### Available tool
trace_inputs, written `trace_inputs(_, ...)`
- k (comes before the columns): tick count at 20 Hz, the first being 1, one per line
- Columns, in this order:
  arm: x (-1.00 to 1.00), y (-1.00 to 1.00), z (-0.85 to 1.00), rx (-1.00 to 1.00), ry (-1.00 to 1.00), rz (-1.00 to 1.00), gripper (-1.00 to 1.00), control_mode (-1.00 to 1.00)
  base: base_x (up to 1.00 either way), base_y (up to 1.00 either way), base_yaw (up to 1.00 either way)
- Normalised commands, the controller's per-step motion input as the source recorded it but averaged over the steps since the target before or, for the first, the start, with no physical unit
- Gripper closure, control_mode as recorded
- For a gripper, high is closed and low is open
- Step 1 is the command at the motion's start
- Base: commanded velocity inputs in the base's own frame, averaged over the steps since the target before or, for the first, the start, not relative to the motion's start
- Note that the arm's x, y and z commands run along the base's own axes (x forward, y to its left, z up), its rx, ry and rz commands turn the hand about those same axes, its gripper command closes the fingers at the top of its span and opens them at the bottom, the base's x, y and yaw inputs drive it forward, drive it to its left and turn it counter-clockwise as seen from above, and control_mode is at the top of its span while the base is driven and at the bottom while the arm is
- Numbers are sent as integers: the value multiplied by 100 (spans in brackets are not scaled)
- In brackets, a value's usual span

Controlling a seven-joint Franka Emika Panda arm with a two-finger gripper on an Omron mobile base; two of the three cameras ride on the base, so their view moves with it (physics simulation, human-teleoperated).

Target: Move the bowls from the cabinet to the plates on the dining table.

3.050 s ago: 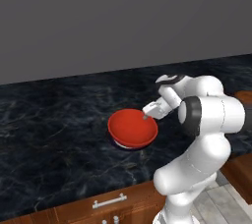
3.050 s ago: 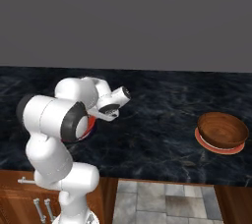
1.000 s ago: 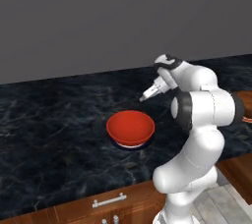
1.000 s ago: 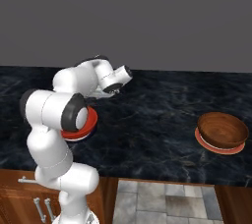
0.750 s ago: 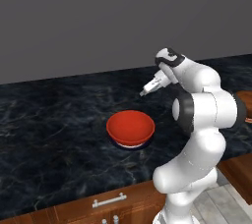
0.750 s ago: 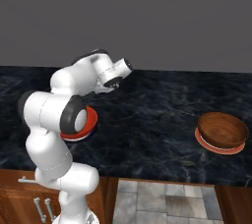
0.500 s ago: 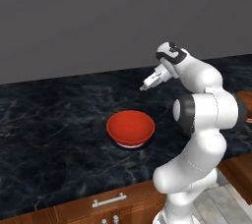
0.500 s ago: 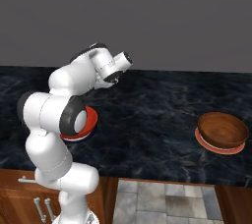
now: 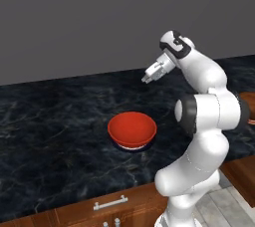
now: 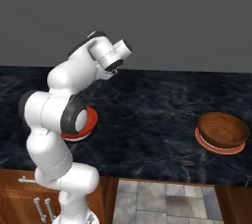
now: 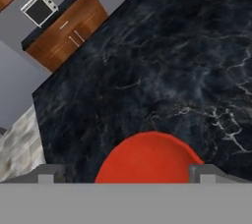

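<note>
Fingers point(image 9: 148, 77) spread wide, holding nothing, raised above the desk point(image 9: 55, 126) behind the red bowl point(image 9: 132, 129). Red bowl sits on the navy plate point(image 9: 130, 147). Brown bowl point(image 10: 222, 129) sits on the orange plate point(image 10: 219, 148), well apart to the right on the same desk.

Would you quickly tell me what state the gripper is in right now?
Gripper: open, holding nothing, raised above the red bowl.
</note>
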Motion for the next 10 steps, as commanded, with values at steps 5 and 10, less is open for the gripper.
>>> trace_inputs(5,2,0,41,0,7,0,-100,-100,0,0,0)
trace_inputs(10,0,0,42,0,7,1,-100,-100,0,0,0)
